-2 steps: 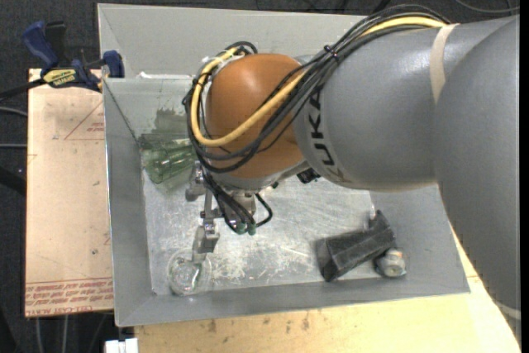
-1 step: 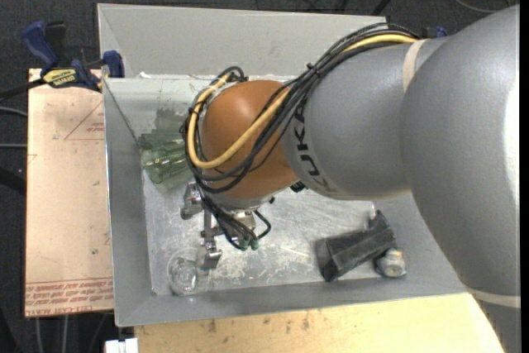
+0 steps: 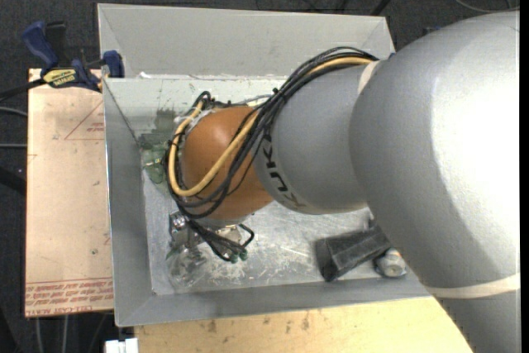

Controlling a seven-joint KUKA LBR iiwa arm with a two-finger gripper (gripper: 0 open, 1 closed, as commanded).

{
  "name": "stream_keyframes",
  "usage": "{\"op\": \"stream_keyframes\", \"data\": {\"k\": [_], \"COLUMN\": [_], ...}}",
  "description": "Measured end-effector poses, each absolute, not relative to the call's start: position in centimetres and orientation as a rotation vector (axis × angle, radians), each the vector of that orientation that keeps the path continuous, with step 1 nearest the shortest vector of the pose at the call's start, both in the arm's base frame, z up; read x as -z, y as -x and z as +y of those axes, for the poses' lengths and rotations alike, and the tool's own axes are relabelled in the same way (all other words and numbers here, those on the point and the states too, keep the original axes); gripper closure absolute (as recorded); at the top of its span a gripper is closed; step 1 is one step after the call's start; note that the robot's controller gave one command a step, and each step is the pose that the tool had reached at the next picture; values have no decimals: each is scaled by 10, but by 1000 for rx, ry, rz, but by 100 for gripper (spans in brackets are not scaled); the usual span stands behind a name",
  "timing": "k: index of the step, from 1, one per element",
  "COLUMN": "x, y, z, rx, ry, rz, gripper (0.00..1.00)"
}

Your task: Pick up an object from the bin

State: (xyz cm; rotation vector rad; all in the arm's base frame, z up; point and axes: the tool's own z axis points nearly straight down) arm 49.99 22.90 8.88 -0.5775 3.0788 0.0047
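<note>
My gripper (image 3: 187, 236) hangs low in the bin's front-left part, just under the orange cover, with black cables looped beside it. Directly below it, in the front-left corner, lies a pale, shiny, crumpled thing (image 3: 183, 264); whether the gripper touches it is hidden. A small green translucent thing (image 3: 154, 166) lies against the left wall, behind the gripper.
A dark grey oblong block (image 3: 352, 250) lies near the front wall at the right, with a small grey rounded lump (image 3: 390, 264) beside it. The big silver arm and its orange cover hide the bin's middle and right. The left and front walls stand close to the gripper.
</note>
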Motion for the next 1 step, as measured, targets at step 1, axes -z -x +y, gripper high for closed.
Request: {"op": "stream_keyframes", "data": {"k": [1], "x": [-89], "y": [-500], "z": [229], "rx": [-5], "ry": [577], "rz": [3079], "gripper": [100]}}
